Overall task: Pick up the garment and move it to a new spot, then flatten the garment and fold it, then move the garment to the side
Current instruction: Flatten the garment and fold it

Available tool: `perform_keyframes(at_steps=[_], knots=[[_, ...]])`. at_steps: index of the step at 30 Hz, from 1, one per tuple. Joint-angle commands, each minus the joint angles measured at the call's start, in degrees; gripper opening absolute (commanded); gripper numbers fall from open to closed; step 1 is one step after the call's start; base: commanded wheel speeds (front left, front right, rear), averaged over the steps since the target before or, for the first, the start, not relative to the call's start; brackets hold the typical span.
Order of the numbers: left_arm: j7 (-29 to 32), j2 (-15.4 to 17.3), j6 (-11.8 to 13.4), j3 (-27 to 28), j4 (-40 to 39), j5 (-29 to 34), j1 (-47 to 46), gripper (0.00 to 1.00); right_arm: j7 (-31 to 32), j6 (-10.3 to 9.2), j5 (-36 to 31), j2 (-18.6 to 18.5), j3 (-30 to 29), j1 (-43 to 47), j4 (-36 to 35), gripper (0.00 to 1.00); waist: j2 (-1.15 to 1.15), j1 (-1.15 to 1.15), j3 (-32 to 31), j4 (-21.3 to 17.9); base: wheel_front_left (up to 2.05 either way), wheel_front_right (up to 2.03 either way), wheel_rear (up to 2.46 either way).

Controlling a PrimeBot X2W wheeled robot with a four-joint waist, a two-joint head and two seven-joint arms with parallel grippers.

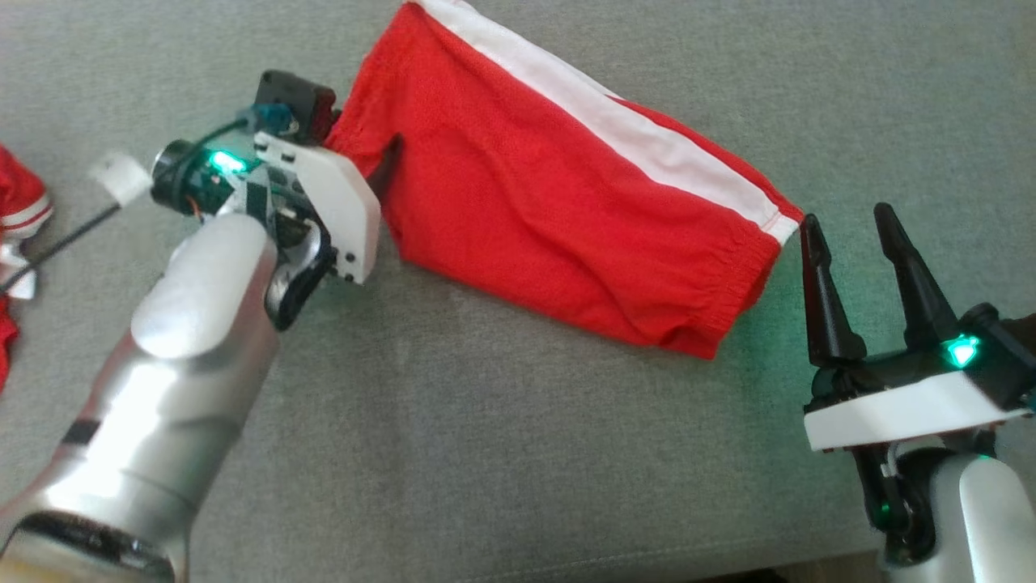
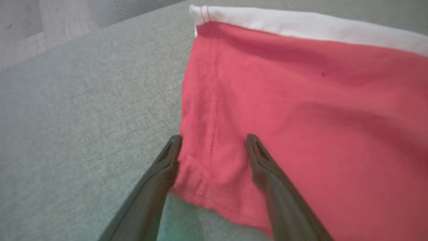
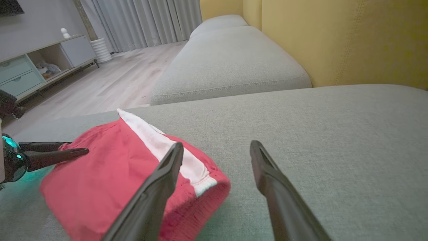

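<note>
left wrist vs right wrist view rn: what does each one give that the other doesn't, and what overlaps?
Left wrist view: close-up of the hem stitching at the garment corner, with the open left gripper straddling that corner.
Right wrist view: the open right gripper beside the garment's elastic end, the left gripper's fingers at the far end, plus yellow backrest, curtains, cabinet.
Both: the red garment with its white stripe, lying on the grey sofa cushion.

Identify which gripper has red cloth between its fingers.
The left gripper: a corner of the red shorts lies between its open fingers. The right gripper stands open over bare sofa beside them.
</note>
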Motion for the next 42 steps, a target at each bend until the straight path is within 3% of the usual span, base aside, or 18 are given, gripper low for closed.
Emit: perform_keyframes(at_steps=[1,8,9,10,11,17,21,26,35,36,37,42], knots=[[1.33,0.95,-0.48,0.59,0.85,0.54,-3.28,1.00,-0.46,-0.04,0.43,-0.28,1.26,-1.41,-1.69,1.00,0.00,-0.01,0.27,-0.43,0.00,0.00,0.00],[11.06,-1.05,-2.04,-4.82,8.48,-0.61,-4.62,1.00,-0.65,-0.04,0.95,-0.28,1.17,-1.45,-1.01,1.00,0.00,-0.01,-0.27,-0.57,0.00,0.00,0.00],[12.18,-1.23,-2.16,-6.05,9.00,-0.68,-4.62,0.67,-0.63,-0.04,1.02,-0.28,1.15,-1.50,-0.95,1.00,0.00,-0.01,-0.35,-0.54,0.00,0.00,0.00],[12.75,-1.47,-2.23,-6.83,9.24,-1.20,-4.51,0.11,-0.61,-0.04,1.08,-0.28,1.17,-1.56,-0.90,1.00,0.00,-0.01,-0.44,-0.53,0.00,0.00,0.00],[12.83,-1.55,-2.27,-7.53,9.36,-1.52,-4.46,0.00,-0.57,-0.04,1.19,-0.28,1.23,-1.59,-0.84,1.00,0.00,-0.01,-0.55,-0.51,0.00,0.00,0.00],[5.78,-0.48,-2.13,-8.47,8.62,-2.38,-3.38,0.00,-0.40,-0.04,1.44,-0.28,1.18,-1.06,-0.39,1.00,0.00,-0.01,-1.93,0.00,0.00,0.00,0.00],[-0.14,0.12,-0.26,-6.26,5.76,-4.04,0.35,0.00,-0.19,-0.04,1.71,-0.28,0.65,0.22,-0.01,1.00,0.00,-0.01,-3.94,1.00,0.00,0.00,0.00],[-5.05,2.13,4.20,-3.04,-2.44,-6.68,8.70,0.00,0.39,-0.04,2.04,-0.28,0.06,2.33,0.51,1.00,0.00,-0.01,-7.25,2.76,0.00,0.00,0.00],[-6.13,7.94,14.27,1.37,-23.12,-11.01,28.37,0.02,2.38,-0.04,1.86,-0.28,-0.36,6.10,0.21,1.00,0.00,-0.01,-11.79,4.16,0.00,0.00,0.00],[-6.02,8.17,15.01,1.47,-24.71,-11.43,30.25,0.59,2.62,-0.04,1.83,-0.28,-0.38,6.40,0.04,1.00,0.00,-0.01,-12.06,4.22,0.00,0.00,0.00],[-6.45,8.10,15.61,1.83,-26.29,-12.05,31.93,1.00,2.87,-0.04,1.81,-0.28,-0.35,6.65,-0.14,1.00,0.00,-0.01,-12.26,4.23,0.00,0.00,0.00],[-14.80,7.91,19.01,3.91,-31.58,-10.51,37.13,1.00,4.34,-0.04,0.76,-0.28,-0.15,6.95,-1.65,1.00,0.00,-0.01,-13.22,4.32,0.00,0.00,0.00]])
